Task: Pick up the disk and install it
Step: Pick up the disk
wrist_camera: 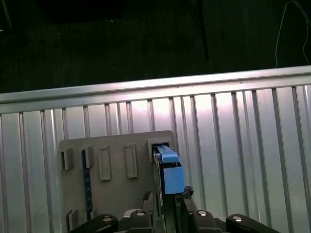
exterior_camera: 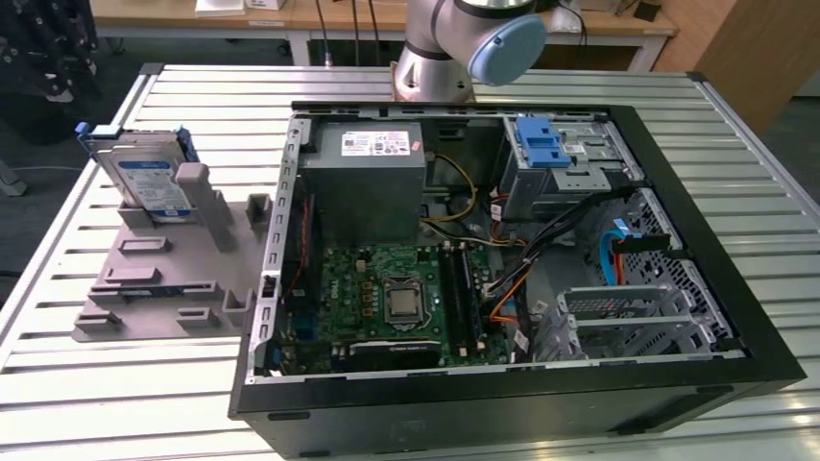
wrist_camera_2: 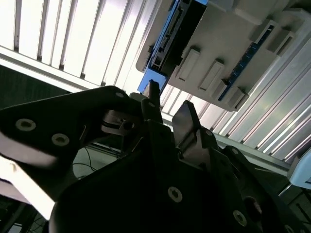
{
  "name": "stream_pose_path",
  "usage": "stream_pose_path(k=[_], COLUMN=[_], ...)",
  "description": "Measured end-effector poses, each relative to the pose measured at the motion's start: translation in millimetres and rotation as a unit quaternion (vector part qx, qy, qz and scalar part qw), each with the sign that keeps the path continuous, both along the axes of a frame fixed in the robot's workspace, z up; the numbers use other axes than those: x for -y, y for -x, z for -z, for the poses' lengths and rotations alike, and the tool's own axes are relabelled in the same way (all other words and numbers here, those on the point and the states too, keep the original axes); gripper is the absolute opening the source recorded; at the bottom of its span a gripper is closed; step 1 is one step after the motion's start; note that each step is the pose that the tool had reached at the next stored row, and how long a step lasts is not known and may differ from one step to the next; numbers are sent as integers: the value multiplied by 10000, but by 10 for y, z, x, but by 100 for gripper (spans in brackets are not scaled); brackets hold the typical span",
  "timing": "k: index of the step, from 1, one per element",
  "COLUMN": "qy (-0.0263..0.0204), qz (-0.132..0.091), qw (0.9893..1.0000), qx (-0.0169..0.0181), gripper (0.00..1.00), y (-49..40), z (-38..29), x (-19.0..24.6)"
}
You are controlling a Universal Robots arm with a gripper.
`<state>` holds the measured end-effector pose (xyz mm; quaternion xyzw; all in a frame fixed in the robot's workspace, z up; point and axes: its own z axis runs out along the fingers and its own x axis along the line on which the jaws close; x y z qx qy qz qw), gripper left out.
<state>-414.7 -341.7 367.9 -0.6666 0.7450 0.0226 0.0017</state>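
At the exterior view's left, the disk (exterior_camera: pixel 144 176) stands on edge in a slot of the grey stand (exterior_camera: pixel 167 279) on the tabletop (exterior_camera: pixel 115 384) — a pose that likely leaves its upper edge free for grasping. To the right, the computer case (exterior_camera: pixel 717 317) lies on its side, cover off, so the drive bay (exterior_camera: pixel 570 163) faces upward. In the second wrist view the pincer (wrist_camera_2: pixel 168 106) is partly open and empty — touching nothing, its gap in line with the disk's blue-railed edge.
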Motion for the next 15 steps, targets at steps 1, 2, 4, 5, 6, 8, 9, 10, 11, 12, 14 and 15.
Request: stream_pose_path(k=[1, 2, 4, 5, 6, 8, 9, 10, 11, 12, 14, 15], qy=[0, 0, 0, 0, 1, 0, 1, 1, 1, 1, 2, 2], qz=[-13, -40, -159, -230, -294, -372, -382, -383, -383, -383, -383, -379], qw=[10000, 10000, 9999, 9997, 9996, 9993, 9993, 9993, 9993, 9993, 9993, 9993], qx=[1, 0, 1, 1, 2, 4, 5, 5, 6, 7, 6, 6], gripper=[35, 41, 52, 52, 52, 58, 58, 58, 58, 58, 58, 58], y=[0, 0, 0, 0, 0, 1, 1, 2, 4, 6, 11, 12], z=[4, 8, 22, 34, 47, 79, 97, 115, 133, 151, 183, 198], x=[0, 0, 0, 0, 0, 0, 0, 0, 0, -1, -2, -4])
